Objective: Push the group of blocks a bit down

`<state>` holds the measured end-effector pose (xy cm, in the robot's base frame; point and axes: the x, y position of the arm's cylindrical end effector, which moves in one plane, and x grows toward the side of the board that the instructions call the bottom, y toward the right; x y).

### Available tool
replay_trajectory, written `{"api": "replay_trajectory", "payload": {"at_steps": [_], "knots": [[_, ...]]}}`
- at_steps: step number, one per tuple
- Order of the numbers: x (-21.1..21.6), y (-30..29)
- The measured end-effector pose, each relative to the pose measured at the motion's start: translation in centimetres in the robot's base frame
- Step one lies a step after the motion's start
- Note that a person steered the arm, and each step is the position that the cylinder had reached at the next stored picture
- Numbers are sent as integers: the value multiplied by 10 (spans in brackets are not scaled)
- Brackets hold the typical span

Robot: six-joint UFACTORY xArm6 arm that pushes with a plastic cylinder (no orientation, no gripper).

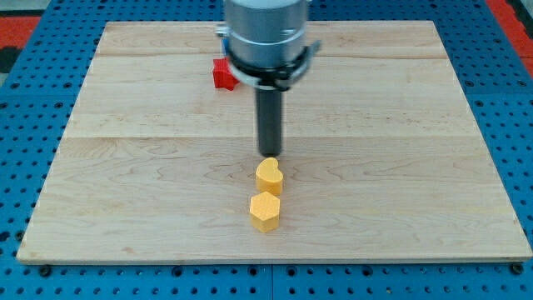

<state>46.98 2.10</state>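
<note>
Two yellow blocks sit close together on the wooden board, low in the view and near its middle. The upper one is a yellow heart block. Just below it, nearly touching, is a yellow hexagon block. My tip is at the end of the dark rod, just above the heart block's top edge, touching it or almost so. A red block lies near the view's top, left of the rod's mount and partly hidden by it; its shape is unclear.
The arm's grey cylindrical mount hangs over the board's top middle. The board rests on a blue perforated table. The board's bottom edge runs a short way below the hexagon block.
</note>
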Motion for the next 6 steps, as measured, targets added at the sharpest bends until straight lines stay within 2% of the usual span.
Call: {"api": "replay_trajectory", "payload": {"at_steps": [1,2,4,5,6], "knots": [[14,28],[30,23],[31,8],[-13,24],[-27,99]]}}
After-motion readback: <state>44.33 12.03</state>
